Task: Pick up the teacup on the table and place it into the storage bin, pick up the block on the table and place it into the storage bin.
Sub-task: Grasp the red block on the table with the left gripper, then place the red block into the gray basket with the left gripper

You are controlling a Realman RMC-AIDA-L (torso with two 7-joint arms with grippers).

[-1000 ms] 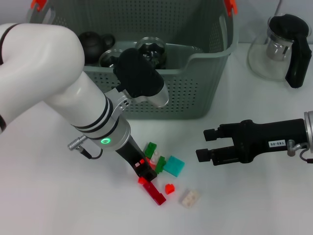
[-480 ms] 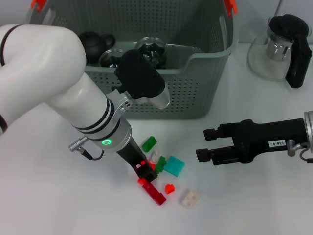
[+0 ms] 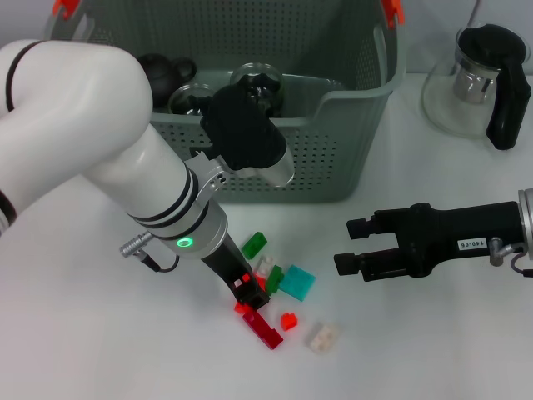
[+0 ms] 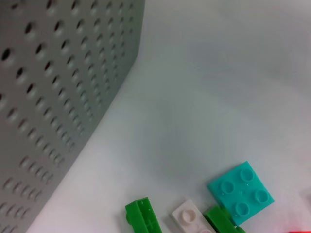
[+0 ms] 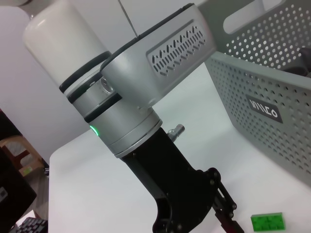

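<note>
The left gripper (image 3: 246,293) is down on the white table (image 3: 100,350) in front of the grey-green perforated plastic storage bin (image 3: 333,158), its black fingers closed on a small red plastic block (image 3: 243,307) at their tips. Around it lie the other loose pieces: a long dark-red brick (image 3: 265,327) just beyond the fingertips, a small red stud piece (image 3: 289,320), a white block (image 3: 321,337), a turquoise square plate (image 3: 296,282), a dark green brick (image 3: 274,279) touching that plate, and a bright green brick (image 3: 254,244) nearer the bin (tilted on edge, apart from the fingers). Dark teacups (image 3: 254,83) sit inside the bin. The right gripper (image 3: 348,245) hangs above the table well to the right of the blocks, its fingers apart and holding nothing. A glass pitcher with a black handle (image 3: 487,79) stands beside the bin.
</note>
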